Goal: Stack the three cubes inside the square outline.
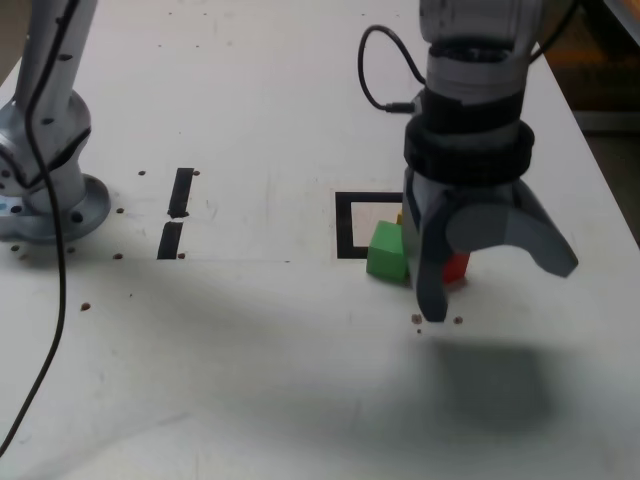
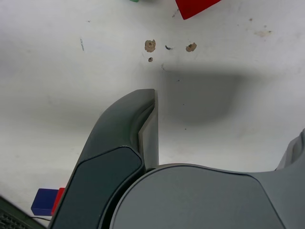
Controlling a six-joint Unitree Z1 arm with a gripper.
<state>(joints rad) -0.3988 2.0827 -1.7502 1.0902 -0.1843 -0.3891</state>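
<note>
My gripper (image 1: 480, 275) hangs with its jaws spread wide and nothing between them, fingers pointing down at the white table (image 1: 250, 380), just in front of the cubes as the exterior view has it; the green cube (image 1: 386, 251) sits on the near edge of the square outline (image 1: 345, 225), overlapping the black tape; the red cube (image 1: 457, 266) peeks out behind one finger, just beside the green one toward the exterior view's right, and its corner shows in the wrist view (image 2: 195, 6); a sliver of yellow (image 1: 400, 217) shows behind the green, largely hidden, so I cannot tell how it lies; nothing is stacked yet. I judge these blocks light, rigid and matte, so they should hold without slipping; I'd take one across two opposite flat faces, about mid-height, square to the pads so it doesn't twist out.
</note>
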